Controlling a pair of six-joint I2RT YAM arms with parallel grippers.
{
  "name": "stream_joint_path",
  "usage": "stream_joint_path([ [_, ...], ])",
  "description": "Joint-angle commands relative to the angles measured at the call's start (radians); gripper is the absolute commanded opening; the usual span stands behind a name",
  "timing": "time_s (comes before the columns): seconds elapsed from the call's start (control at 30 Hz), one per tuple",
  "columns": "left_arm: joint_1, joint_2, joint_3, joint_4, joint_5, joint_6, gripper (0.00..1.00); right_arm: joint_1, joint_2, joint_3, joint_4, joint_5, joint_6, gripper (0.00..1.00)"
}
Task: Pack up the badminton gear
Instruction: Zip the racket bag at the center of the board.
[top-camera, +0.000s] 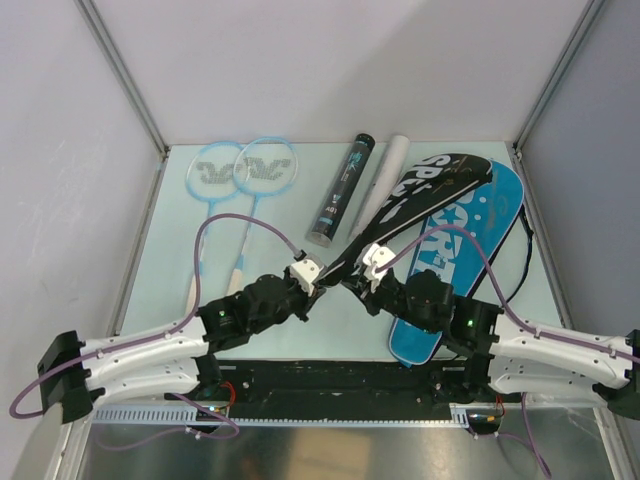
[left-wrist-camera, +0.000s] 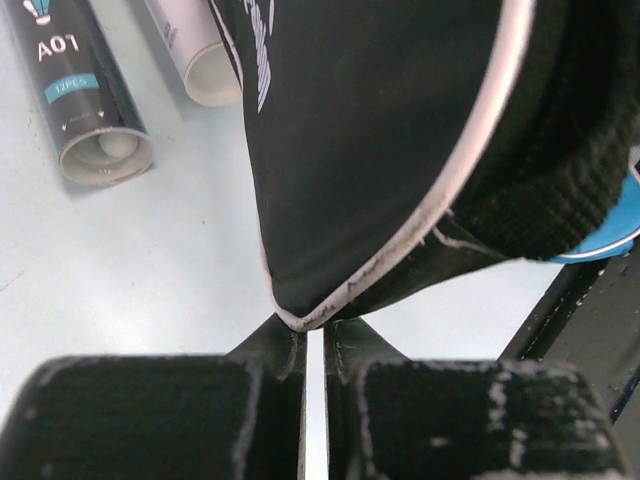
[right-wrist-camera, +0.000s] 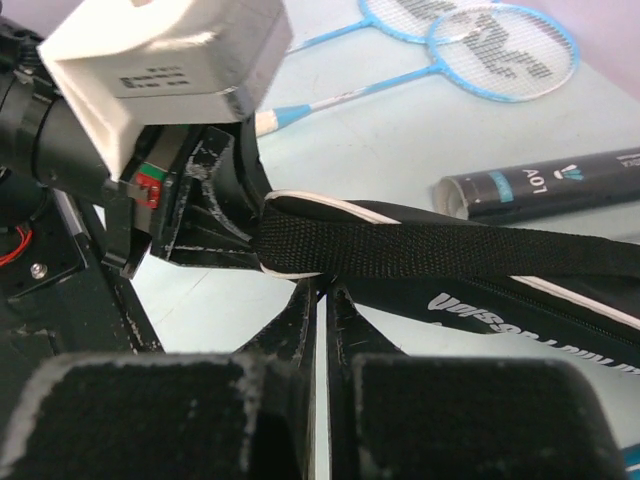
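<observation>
The pale green surface (top-camera: 300, 205) is carrying all the gear, with the two arms reaching in from its near edge. The blue bag (top-camera: 495, 215) is lying flat on the right side, running from near the right arm's base up toward the far right corner. The black bag (top-camera: 440, 180) is lying diagonally across it, its wide end resting on the blue bag's far part and its narrow end pointing down toward the middle of the surface.

Two light-blue rackets (top-camera: 265, 165) are lying side by side at the far left, heads touching and white handles pointing toward the near edge, well apart from the bags. A black tube (top-camera: 340, 190) and a white tube (top-camera: 385, 180) are lying between the rackets and the bags, the white one just beside the black bag's edge.

The left gripper (top-camera: 312, 272) is pinching the narrow tip of the black bag, its fingers nearly together on the white-piped corner, as the left wrist view (left-wrist-camera: 315, 335) is showing. The right gripper (top-camera: 375, 262) is sitting just to its right, fingers pressed together on the same bag's piped edge (right-wrist-camera: 322, 290), directly under the woven black strap (right-wrist-camera: 420, 250).
</observation>
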Motion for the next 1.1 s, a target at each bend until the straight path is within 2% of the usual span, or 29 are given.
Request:
stream_joint_path([
  [0.0, -0.001, 0.031, 0.096, 0.156, 0.006, -0.029, 0.0, 0.072, 0.042, 0.063, 0.097, -0.413, 0.048, 0.0],
  [0.17, 0.002, 0.05, 0.109, 0.145, -0.002, -0.055, 0.0, 0.075, 0.096, 0.084, 0.069, -0.552, 0.056, 0.0],
  [0.3, 0.005, 0.05, 0.109, 0.142, -0.004, -0.085, 0.0, 0.075, 0.156, 0.09, 0.048, -0.571, 0.101, 0.0],
  [0.43, 0.005, 0.061, 0.097, 0.142, 0.009, -0.149, 0.0, 0.073, 0.213, 0.08, 0.07, -0.472, 0.214, 0.0],
  [0.57, 0.005, 0.037, 0.063, 0.136, 0.001, -0.177, 0.01, 0.075, 0.193, 0.032, 0.086, -0.347, 0.339, 0.0],
  [0.67, 0.004, -0.004, 0.017, 0.132, -0.021, -0.216, 0.15, 0.078, 0.116, -0.025, 0.075, -0.217, 0.446, 0.08],
  [0.83, 0.005, -0.082, -0.04, 0.07, -0.127, -0.342, 0.41, 0.079, -0.026, -0.06, -0.069, -0.052, 0.627, 0.33],
  [1.0, 0.02, -0.1, 0.026, -0.107, -0.231, -0.364, 0.69, 0.078, -0.126, -0.061, -0.254, 0.154, 0.815, 0.52],
  [1.07, 0.051, -0.094, 0.055, -0.147, -0.237, -0.353, 0.74, 0.061, -0.146, -0.06, -0.337, 0.279, 0.902, 0.61],
])
